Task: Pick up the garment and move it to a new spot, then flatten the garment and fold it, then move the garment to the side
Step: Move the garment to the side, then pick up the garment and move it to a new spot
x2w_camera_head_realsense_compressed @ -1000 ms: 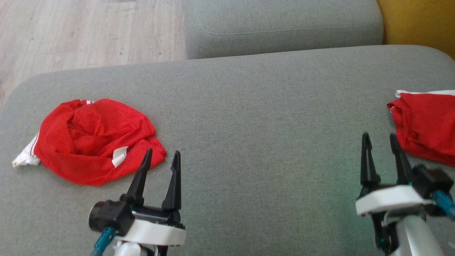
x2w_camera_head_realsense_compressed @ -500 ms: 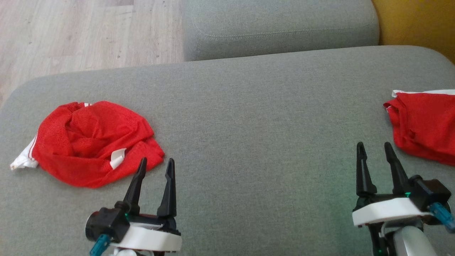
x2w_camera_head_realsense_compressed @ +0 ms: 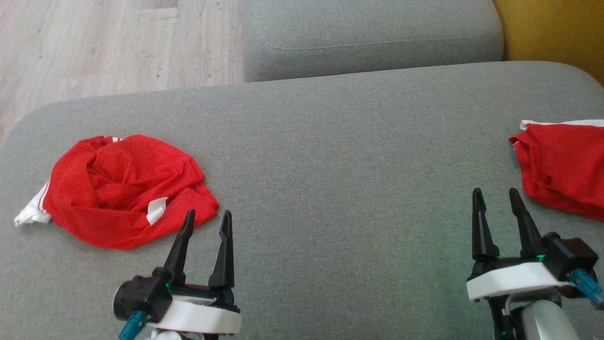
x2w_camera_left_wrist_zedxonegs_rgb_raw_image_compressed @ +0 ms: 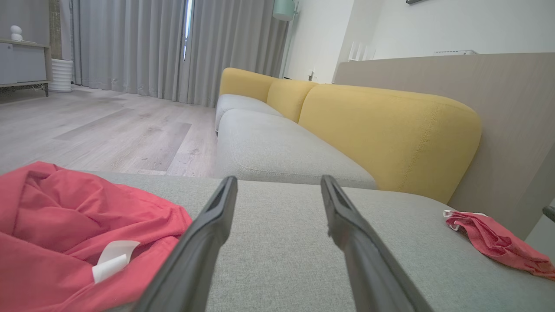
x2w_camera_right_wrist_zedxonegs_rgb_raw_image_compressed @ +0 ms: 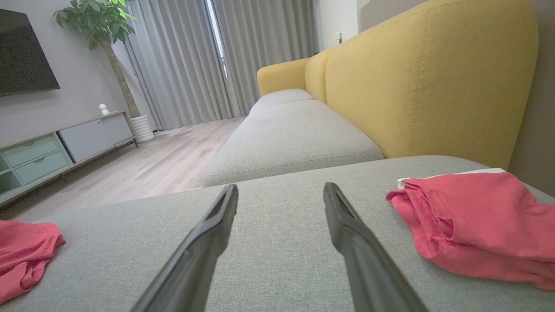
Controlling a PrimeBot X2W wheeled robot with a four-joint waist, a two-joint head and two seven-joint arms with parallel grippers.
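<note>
right red garment (x2w_camera_head_realsense_compressed: pixel 561 163), cropped (picture's edge)

garment (x2w_camera_head_realsense_compressed: pixel 122 189): left on seat cushion (x2w_camera_head_realsense_compressed: pixel 330 165) | second garment (x2w_camera_head_realsense_compressed: pixel 561 165): right edge | left pincer (x2w_camera_head_realsense_compressed: pixel 208 213): just before garment

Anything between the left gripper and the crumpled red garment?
Nothing visible does. The left gripper, jaws open, is right at the near edge of the crumpled red garment; the second red garment lies far right.
</note>
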